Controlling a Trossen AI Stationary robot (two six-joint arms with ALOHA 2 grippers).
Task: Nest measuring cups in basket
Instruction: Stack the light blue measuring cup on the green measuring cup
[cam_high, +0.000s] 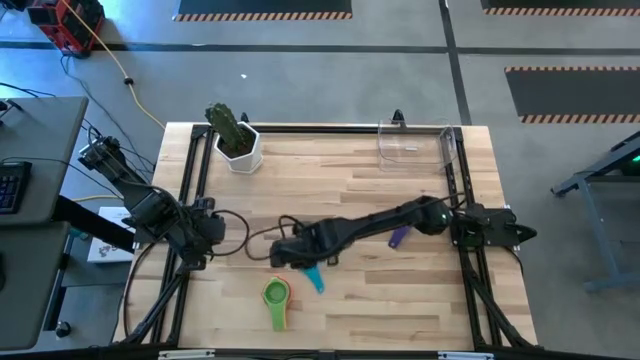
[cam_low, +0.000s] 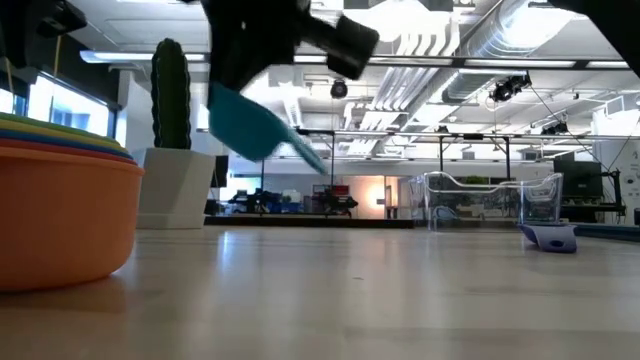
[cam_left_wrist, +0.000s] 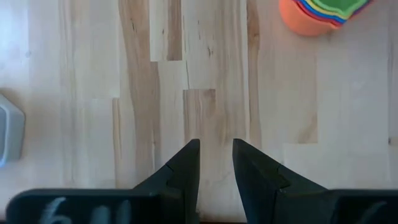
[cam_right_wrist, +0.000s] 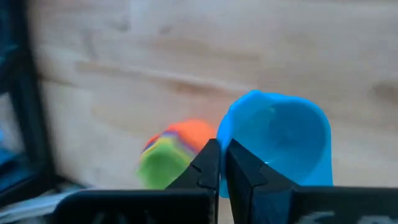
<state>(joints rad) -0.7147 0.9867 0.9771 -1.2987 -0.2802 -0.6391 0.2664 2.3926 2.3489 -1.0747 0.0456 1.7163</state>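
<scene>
- Right end effector (cam_high: 298, 255): reaches across to the middle of the light wooden butcher-block desk (cam_high: 360, 190), raised off its surface in the low view; fingers (cam_right_wrist: 208, 163) pinched together on the rim of a teal-blue plastic measuring cup (cam_right_wrist: 277, 146).
- Teal-blue cup: hangs tilted in the air, its bowl open toward the wrist camera, just beside and above the nested stack.
- Nested stack of plastic measuring cups (cam_high: 276, 295): stands on the desk near its front edge, green cup innermost and on top, an orange cup (cam_low: 60, 215) outermost, yellow and other coloured rims layered between; handles point toward the front edge.
- Small purple plastic measuring cup (cam_high: 398, 238): lies alone on the desk to the right of centre, apart from the stack.
- Clear rectangular plastic basket (cam_high: 415, 143): stands at the far right of the desk, holding no cups, well apart from stack and purple cup.
- Left end effector (cam_left_wrist: 214, 163): waits over the desk's left edge, fingers slightly parted, holding nothing.
- White pot with a green cactus (cam_high: 236, 140): far left corner.
</scene>
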